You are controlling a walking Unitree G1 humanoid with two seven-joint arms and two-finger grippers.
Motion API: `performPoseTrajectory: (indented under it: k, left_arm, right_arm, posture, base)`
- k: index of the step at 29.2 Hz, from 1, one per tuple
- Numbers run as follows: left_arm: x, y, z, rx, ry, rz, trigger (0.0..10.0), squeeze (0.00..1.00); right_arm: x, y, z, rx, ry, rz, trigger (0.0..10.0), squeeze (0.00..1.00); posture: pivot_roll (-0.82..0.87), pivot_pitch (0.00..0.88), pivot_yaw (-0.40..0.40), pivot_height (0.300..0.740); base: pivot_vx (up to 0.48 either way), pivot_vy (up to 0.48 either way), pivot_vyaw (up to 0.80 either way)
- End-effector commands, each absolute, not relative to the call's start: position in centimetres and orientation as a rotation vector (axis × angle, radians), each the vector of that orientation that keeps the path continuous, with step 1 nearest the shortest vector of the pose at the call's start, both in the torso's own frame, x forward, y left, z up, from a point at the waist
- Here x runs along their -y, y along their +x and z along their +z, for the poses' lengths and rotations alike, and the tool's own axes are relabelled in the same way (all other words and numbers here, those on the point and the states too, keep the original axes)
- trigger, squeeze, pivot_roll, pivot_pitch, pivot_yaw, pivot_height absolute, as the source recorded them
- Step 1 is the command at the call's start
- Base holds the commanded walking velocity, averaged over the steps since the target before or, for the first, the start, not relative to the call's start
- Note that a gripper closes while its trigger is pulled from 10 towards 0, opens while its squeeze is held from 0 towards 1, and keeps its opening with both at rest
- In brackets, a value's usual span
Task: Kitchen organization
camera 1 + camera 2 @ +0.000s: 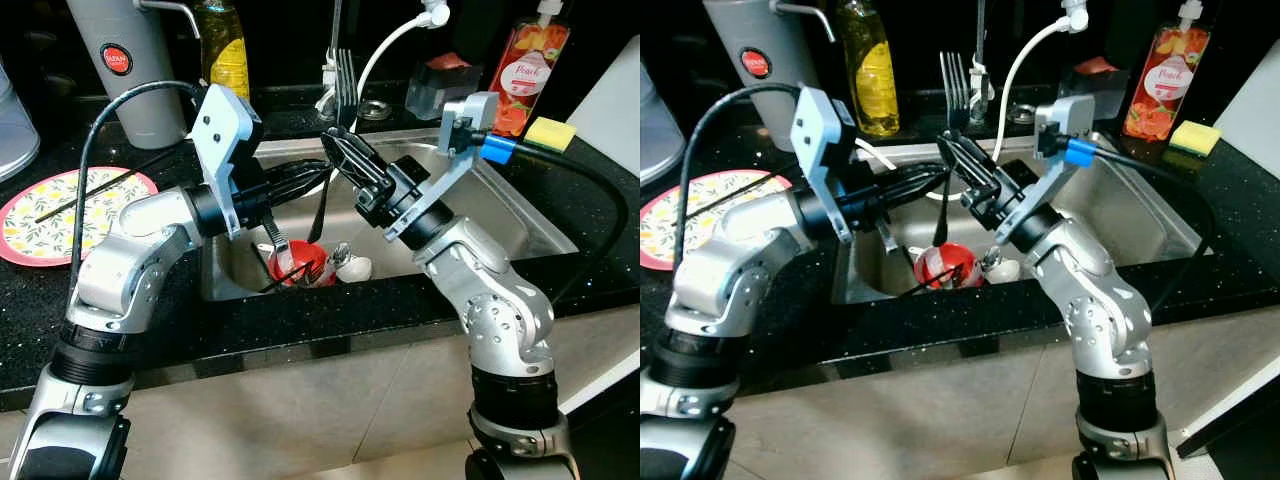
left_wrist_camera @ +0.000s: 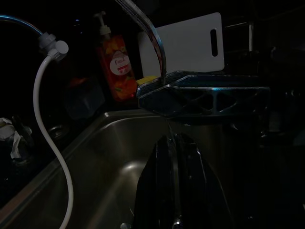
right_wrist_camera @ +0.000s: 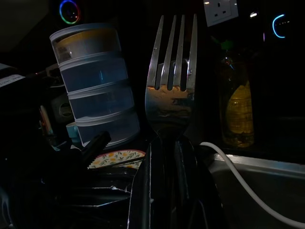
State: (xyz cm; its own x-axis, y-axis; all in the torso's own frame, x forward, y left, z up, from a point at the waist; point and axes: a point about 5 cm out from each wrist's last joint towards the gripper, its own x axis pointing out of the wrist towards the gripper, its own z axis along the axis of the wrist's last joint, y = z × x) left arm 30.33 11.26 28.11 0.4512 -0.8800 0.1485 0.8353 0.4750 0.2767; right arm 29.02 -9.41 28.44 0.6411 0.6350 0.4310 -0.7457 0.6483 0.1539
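Note:
A silver fork [image 1: 346,75] stands tines up over the steel sink [image 1: 520,205]. My right gripper [image 1: 336,142] is shut on its neck, just below the tines [image 3: 171,52]. The dark handle [image 1: 317,215] hangs down into the basin. From the left, my left gripper [image 1: 316,173] reaches across the sink, its fingers closed on that handle below the right gripper. In the left wrist view the thin handle [image 2: 167,136] runs in between the two closed fingers [image 2: 190,191]. A red cup [image 1: 291,268], a white piece [image 1: 353,269] and a spoon lie in the basin beneath.
A floral plate [image 1: 45,215] with chopsticks sits on the black counter at left, behind it a grey jug [image 1: 125,60] and a yellow oil bottle [image 1: 223,45]. A white hose [image 1: 385,48], a peach soap bottle [image 1: 530,65], a yellow sponge [image 1: 550,132] and a white board [image 1: 615,100] line the back right.

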Motion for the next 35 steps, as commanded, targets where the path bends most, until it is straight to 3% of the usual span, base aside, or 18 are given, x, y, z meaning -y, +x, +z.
performPoseTrajectory:
  k: [1,2,3,5,6,16,18,24,25,26,27,32,33,34,35]
  left_arm:
    - [-11.1,30.6,27.7,0.267,0.180,-1.041,10.0,1.00]
    - [-11.1,30.6,27.7,0.267,0.180,-1.041,10.0,1.00]
    - [-11.2,30.7,27.7,0.265,0.181,-1.032,10.0,1.00]
    - [-11.3,30.9,27.8,0.262,0.175,-1.017,10.0,1.00]
    - [-11.4,31.0,27.9,0.263,0.169,-1.005,10.0,0.00]
    - [-12.1,30.4,27.7,0.251,0.177,-1.008,10.0,0.00]
    - [-12.4,30.3,27.0,0.209,0.223,-0.986,10.0,0.00]
    - [-12.8,30.3,26.2,0.173,0.246,-0.951,10.0,0.00]
    - [-12.8,30.3,26.2,0.171,0.243,-0.949,10.0,0.00]
    - [-12.8,30.3,26.2,0.171,0.243,-0.949,10.0,0.00]
    - [-12.8,30.2,26.1,0.169,0.245,-0.946,10.0,0.00]
    - [-12.8,30.2,26.0,0.165,0.248,-0.936,10.0,0.00]
    - [-12.8,30.2,26.0,0.168,0.245,-0.931,10.0,0.00]
    - [-12.8,30.2,26.1,0.172,0.241,-0.925,10.0,0.00]
    - [-12.8,30.3,26.2,0.176,0.236,-0.912,10.0,0.00]
  right_arm:
    - [9.7,29.2,28.4,0.359,0.342,0.784,0.0,0.00]
    - [9.7,29.2,28.4,0.359,0.342,0.784,0.0,0.00]
    - [9.7,29.3,28.3,0.353,0.337,0.775,9.7,0.00]
    - [9.8,29.4,28.2,0.346,0.332,0.767,10.0,0.00]
    - [9.8,29.5,28.1,0.341,0.328,0.760,10.0,0.00]
    - [11.4,31.7,27.1,0.287,0.276,0.537,10.0,0.00]
    - [12.7,33.3,25.4,0.220,0.182,0.354,10.0,0.00]
    - [13.4,34.1,24.3,0.209,0.151,0.232,10.0,0.00]
    - [13.4,34.1,24.3,0.212,0.155,0.226,10.0,0.47]
    - [13.4,34.1,24.3,0.212,0.155,0.226,10.0,0.47]
    - [13.5,34.2,24.3,0.220,0.148,0.211,10.0,1.00]
    - [13.4,34.3,24.7,0.275,0.134,0.194,10.0,1.00]
    - [13.3,34.1,25.1,0.308,0.130,0.199,10.0,0.42]
    - [13.3,33.9,25.6,0.343,0.123,0.202,10.0,0.42]
    - [13.3,33.8,25.8,0.359,0.118,0.194,10.0,0.00]
  posture:
    - [0.05,0.000,-0.012,0.740]
    - [0.05,0.000,-0.012,0.740]
    - [0.05,0.000,-0.012,0.740]
    - [0.05,0.000,-0.012,0.740]
    - [0.05,0.000,-0.012,0.740]
    - [0.05,0.000,-0.012,0.740]
    - [0.06,0.000,-0.009,0.740]
    - [0.06,0.000,-0.009,0.740]
    - [0.06,0.000,-0.009,0.740]
    - [0.06,0.000,-0.009,0.740]
    - [0.07,0.000,-0.013,0.740]
    - [0.07,0.000,-0.014,0.740]
    - [0.07,0.000,-0.012,0.740]
    - [0.07,0.000,-0.012,0.740]
    - [0.07,0.000,-0.012,0.740]
  base:
    - [0.000,0.000,0.00]
    - [0.000,0.000,0.00]
    - [0.000,0.000,0.00]
    - [0.000,0.000,0.00]
    - [0.000,0.000,0.00]
    - [0.000,0.000,0.00]
    - [0.000,0.000,0.00]
    - [0.000,0.000,0.00]
    - [0.000,0.000,0.00]
    - [0.000,0.000,0.00]
    - [0.000,0.000,0.00]
    - [0.000,0.000,0.00]
    - [0.000,0.000,0.00]
    - [0.000,0.000,0.00]
    - [0.000,0.000,0.00]
